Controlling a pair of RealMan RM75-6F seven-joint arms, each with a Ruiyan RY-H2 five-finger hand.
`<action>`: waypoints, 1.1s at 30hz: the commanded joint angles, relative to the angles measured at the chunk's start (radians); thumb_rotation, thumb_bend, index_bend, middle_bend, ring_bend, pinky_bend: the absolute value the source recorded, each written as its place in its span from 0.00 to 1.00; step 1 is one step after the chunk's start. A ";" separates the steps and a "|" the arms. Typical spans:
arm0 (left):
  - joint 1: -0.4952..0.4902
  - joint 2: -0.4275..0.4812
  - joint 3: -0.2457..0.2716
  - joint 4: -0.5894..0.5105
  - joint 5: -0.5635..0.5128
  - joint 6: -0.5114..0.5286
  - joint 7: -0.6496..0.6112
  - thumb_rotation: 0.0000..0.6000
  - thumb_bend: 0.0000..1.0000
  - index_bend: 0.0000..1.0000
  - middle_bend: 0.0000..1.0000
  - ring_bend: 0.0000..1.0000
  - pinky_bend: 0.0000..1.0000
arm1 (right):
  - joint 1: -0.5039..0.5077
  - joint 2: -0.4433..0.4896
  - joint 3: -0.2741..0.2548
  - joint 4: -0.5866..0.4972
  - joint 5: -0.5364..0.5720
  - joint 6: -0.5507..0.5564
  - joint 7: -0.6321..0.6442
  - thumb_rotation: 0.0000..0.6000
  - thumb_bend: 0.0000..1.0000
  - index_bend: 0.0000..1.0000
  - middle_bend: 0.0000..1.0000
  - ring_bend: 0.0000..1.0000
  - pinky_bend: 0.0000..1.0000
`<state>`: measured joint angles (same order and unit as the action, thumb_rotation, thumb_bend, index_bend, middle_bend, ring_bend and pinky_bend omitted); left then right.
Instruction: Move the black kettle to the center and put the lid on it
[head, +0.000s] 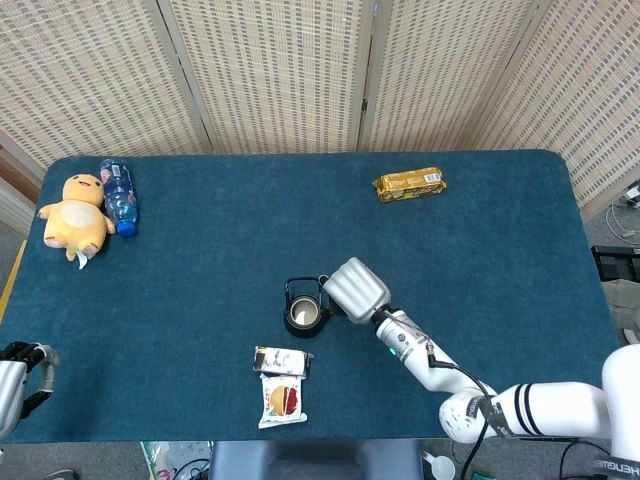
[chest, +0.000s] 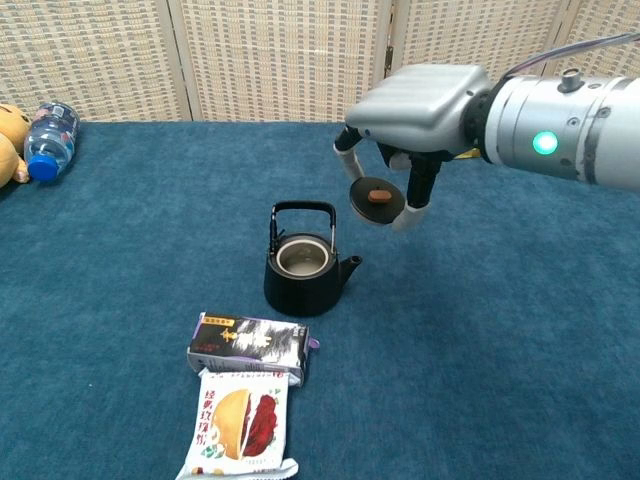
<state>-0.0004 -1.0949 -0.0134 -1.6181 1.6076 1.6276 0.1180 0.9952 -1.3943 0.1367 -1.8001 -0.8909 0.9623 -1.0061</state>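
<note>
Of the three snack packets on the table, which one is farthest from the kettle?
The gold foil packet, alone near the far edge; the other two lie just before the black kettle.

Left hand (head: 18, 372) cut off by head view's left edge, grasp unreadable; lid (chest: 376, 199) hidden under right hand (head: 356, 290) from above; plush toy (chest: 10, 143) cropped in chest view.
</note>
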 joint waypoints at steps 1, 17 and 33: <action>0.003 -0.001 0.004 0.003 0.008 0.006 0.001 1.00 0.56 0.58 0.58 0.42 0.58 | 0.025 -0.026 0.002 0.017 0.023 0.002 -0.015 1.00 0.13 0.48 1.00 1.00 1.00; 0.013 -0.003 0.007 0.009 0.019 0.024 -0.005 1.00 0.56 0.58 0.58 0.42 0.58 | 0.130 -0.133 -0.003 0.077 0.123 0.013 -0.065 1.00 0.13 0.48 1.00 1.00 1.00; 0.013 -0.001 0.006 0.011 0.018 0.020 -0.010 1.00 0.56 0.58 0.58 0.42 0.58 | 0.202 -0.183 -0.005 0.112 0.234 0.037 -0.089 1.00 0.13 0.48 1.00 1.00 1.00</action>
<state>0.0127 -1.0960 -0.0071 -1.6068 1.6254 1.6476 0.1085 1.1951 -1.5757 0.1318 -1.6899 -0.6591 0.9997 -1.0967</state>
